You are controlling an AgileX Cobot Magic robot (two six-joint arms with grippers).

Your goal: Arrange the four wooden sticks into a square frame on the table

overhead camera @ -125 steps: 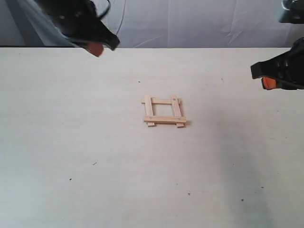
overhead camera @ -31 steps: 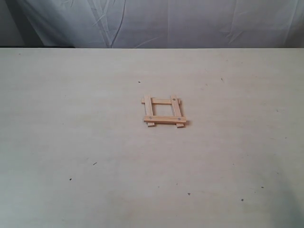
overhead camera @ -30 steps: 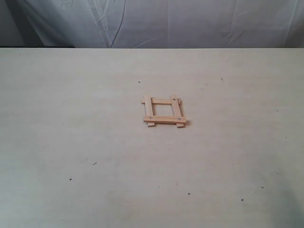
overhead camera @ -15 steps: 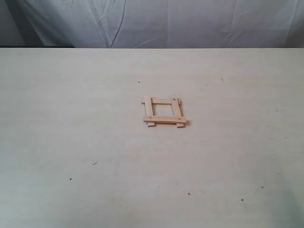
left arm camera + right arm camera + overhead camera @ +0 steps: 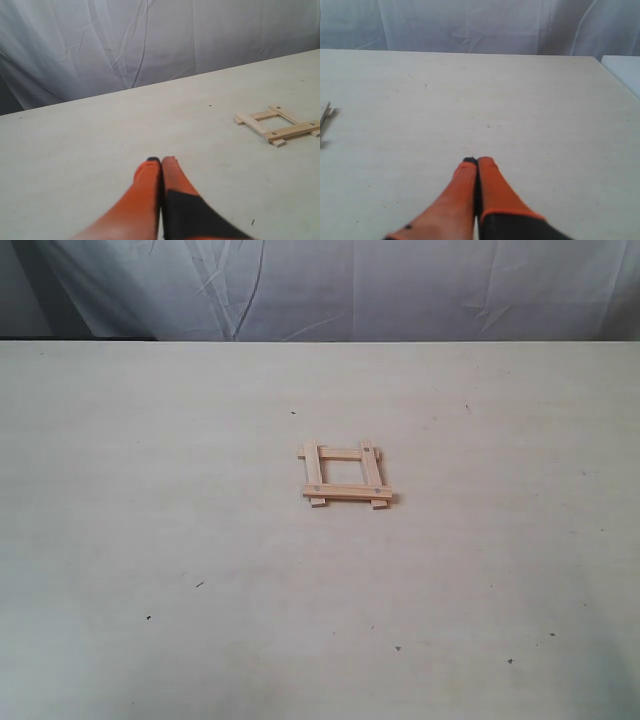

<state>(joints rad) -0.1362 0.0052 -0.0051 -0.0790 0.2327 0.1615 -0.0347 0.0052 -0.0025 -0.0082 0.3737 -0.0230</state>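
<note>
Left gripper (image 5: 160, 160): absent from the exterior view, seen in its own wrist view only. Orange fingers (image 5: 147, 175) pressed tip to tip, no gap, nothing held. Positioned above bare table (image 5: 150, 490), well apart from the work. Judged reason: no stick left to carry, so kept to the side where no finger can nudge the layout.

Square frame (image 5: 316, 488): flat on the table, near the middle of the exterior view. Touched by neither arm. Built from four slats crossing at the corners, ends poking slightly past each joint.

- Left stick (image 5: 312, 473): long axis near-to-far, far end leaning slightly left.
- Far stick (image 5: 340, 453): long axis left-to-right, spanning the far ends of the two side slats. Over or under them: cannot tell.
- Near stick (image 5: 350, 491): long axis left-to-right, right end a touch nearer. Laid on top of the side slats, whose near ends show beneath it. Small dark hole near each end.
- Right stick (image 5: 371, 471): long axis near-to-far, roughly parallel to the left stick, with the same slight lean.

Judged purpose of the overlaps: closes each corner without exact end-to-end butting. Outline closed on all four sides; task judged complete, no further placement called for.

Right gripper (image 5: 477, 161): likewise absent from the exterior view. Orange fingers closed against each other, empty. Held over bare table, well apart from the frame, with only one slat end showing at the edge of its wrist view.
</note>
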